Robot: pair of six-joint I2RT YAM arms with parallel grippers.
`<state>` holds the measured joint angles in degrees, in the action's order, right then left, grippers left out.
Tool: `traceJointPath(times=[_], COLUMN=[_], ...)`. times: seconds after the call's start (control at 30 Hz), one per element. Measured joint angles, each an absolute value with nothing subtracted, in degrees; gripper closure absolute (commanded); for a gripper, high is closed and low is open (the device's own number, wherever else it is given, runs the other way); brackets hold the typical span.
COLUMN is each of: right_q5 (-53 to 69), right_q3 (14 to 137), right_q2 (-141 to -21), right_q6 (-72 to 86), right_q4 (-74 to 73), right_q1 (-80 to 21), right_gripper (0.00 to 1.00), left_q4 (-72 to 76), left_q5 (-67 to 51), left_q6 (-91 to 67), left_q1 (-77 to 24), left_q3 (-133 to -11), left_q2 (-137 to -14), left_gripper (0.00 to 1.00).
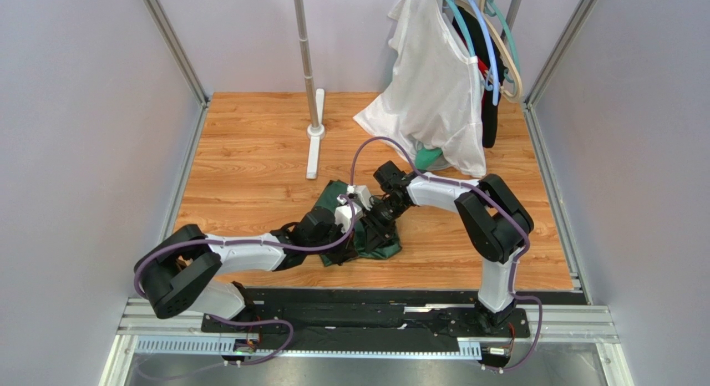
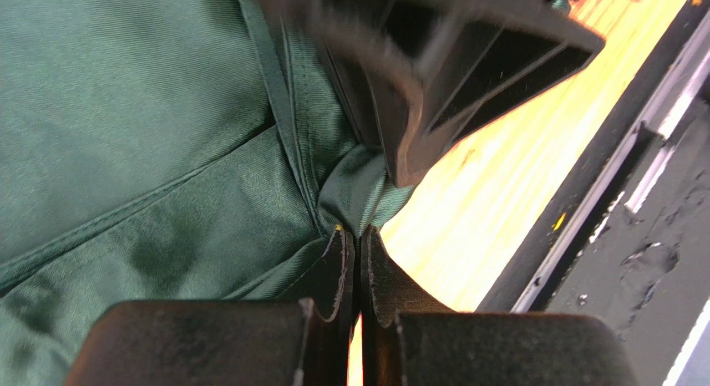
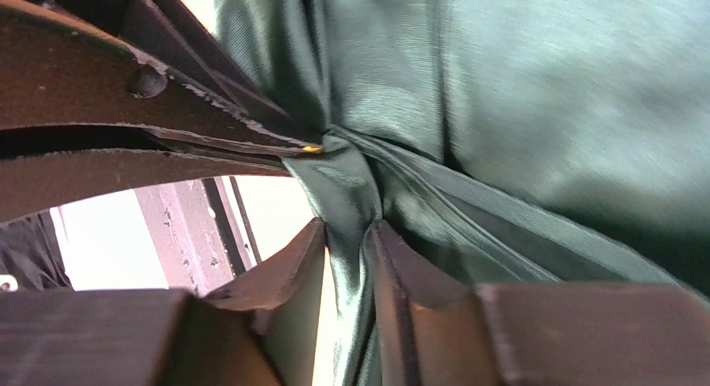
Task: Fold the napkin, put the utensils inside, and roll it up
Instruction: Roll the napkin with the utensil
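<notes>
The dark green napkin (image 1: 377, 251) lies bunched on the wooden table, mid-front. My left gripper (image 1: 360, 238) and right gripper (image 1: 375, 230) meet over its near edge. In the left wrist view the left gripper (image 2: 358, 236) is shut, pinching a corner of the napkin (image 2: 150, 153); the right gripper's fingers (image 2: 417, 111) sit just above that corner. In the right wrist view the right gripper (image 3: 350, 236) is opening around a gathered strip of the napkin (image 3: 542, 111), with the left gripper's fingers (image 3: 208, 136) touching the same fold. No utensils show in any view.
A white garment on hangers (image 1: 433, 86) hangs at the back right with a brighter green garment (image 1: 429, 159) below it. A rack pole (image 1: 307, 61) stands on its base (image 1: 314, 153) at back centre. A black rail (image 1: 375, 307) runs along the near edge.
</notes>
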<state>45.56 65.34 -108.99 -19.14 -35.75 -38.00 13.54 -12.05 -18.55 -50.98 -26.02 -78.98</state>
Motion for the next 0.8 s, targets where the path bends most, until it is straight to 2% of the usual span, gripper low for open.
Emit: traceJointPath(times=[0.07,0.1,0.3,0.5,0.8], right_q5=[45.5,45.5,45.6,44.8,41.0], right_q3=[65.3,65.1,60.6,48.7,33.5], right_q2=[-108.7,-108.3,-100.4,-87.7,-71.7], right_q6=[-18.7,-18.3,-14.5,-7.7,-2.2], right_q4=[-35.7,-35.5,-29.9,-17.8,-3.5], right_q1=[-36.9,-36.0,-28.9,-20.1,-22.5], right_gripper=[0.54,0.42,0.40,0.40,0.40], left_q4=[14.5,14.9,16.6,17.8,19.4], left_q5=[-12.6,-12.9,-13.8,-16.5,-25.0], left_q6=[-19.5,-19.9,-22.2,-23.7,-26.6], left_q1=[-51.0,-51.0,-50.8,-48.2,-41.5], left_q3=[-26.2,-26.4,-26.8,-25.6,-24.1], left_q2=[-79.9,-80.5,-82.0,-81.8,-82.7], left_gripper=[1.00,1.00,1.00,1.00,1.00])
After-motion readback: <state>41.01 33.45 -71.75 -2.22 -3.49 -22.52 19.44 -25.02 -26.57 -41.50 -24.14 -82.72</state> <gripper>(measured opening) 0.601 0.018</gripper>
